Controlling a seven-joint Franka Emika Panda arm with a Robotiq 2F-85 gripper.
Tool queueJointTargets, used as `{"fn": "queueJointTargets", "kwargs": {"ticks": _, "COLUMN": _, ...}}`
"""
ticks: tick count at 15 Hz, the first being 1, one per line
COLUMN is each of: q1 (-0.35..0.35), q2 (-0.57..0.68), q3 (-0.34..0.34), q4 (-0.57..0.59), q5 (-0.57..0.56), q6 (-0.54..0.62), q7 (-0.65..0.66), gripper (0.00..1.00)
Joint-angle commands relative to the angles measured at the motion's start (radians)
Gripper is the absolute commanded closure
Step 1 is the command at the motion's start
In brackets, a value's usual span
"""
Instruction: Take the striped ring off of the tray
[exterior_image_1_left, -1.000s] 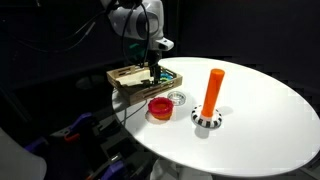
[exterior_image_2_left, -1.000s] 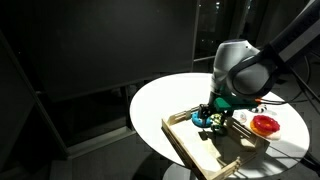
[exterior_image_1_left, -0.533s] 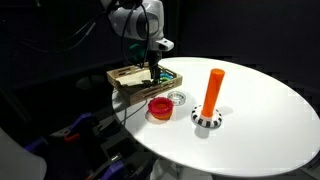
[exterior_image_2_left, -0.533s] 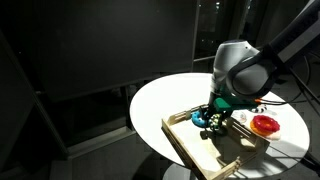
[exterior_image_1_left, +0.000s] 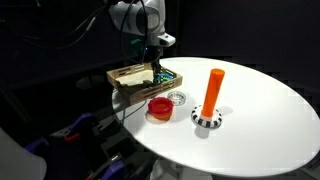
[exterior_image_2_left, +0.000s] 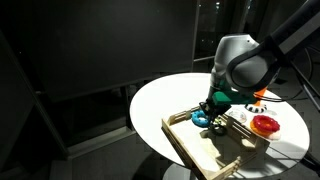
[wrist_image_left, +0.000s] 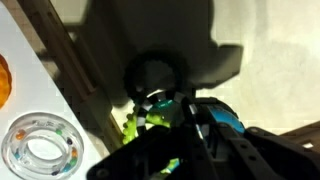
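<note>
End effector (exterior_image_2_left: 207, 111) above the tray (exterior_image_2_left: 203, 150) — striped ring (wrist_image_left: 155, 75) at its tip, hold on it unclear

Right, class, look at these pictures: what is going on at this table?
A robot arm's gripper hangs low over the wooden tray at the edge of a round white table. Its fingertips are dark and blurred in the wrist view, so whether it grips anything cannot be told. A red ring, a clear ring and an orange peg sit on the table beside the tray.
</note>
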Motion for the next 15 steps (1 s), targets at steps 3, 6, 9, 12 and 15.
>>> {"fn": "queueJointTargets", "kwargs": {"ticks": 3, "q1": -0.003, "q2": -0.077, "q3": -0.011, "q4": -0.022, "q5": 0.019, "q6": -0.01, "q7": -0.025, "gripper": 0.95}}
{"fn": "queueJointTargets", "kwargs": {"ticks": 6, "q1": -0.006, "q2": -0.11, "q3": -0.02, "q4": -0.033, "q5": 0.014, "q6": -0.014, "q7": -0.019, "gripper": 0.95}}
{"fn": "queueJointTargets", "kwargs": {"ticks": 9, "q1": -0.008, "q2": -0.151, "q3": -0.042, "q4": -0.048, "q5": -0.002, "q6": -0.029, "q7": -0.002, "gripper": 0.95}}
{"fn": "queueJointTargets", "kwargs": {"ticks": 12, "q1": -0.012, "q2": -0.185, "q3": -0.077, "q4": -0.063, "q5": -0.027, "q6": -0.059, "q7": 0.029, "gripper": 0.95}}
{"fn": "queueJointTargets", "kwargs": {"ticks": 15, "q1": -0.03, "q2": -0.2, "q3": -0.103, "q4": -0.073, "q5": -0.046, "q6": -0.092, "q7": 0.044, "gripper": 0.95}}
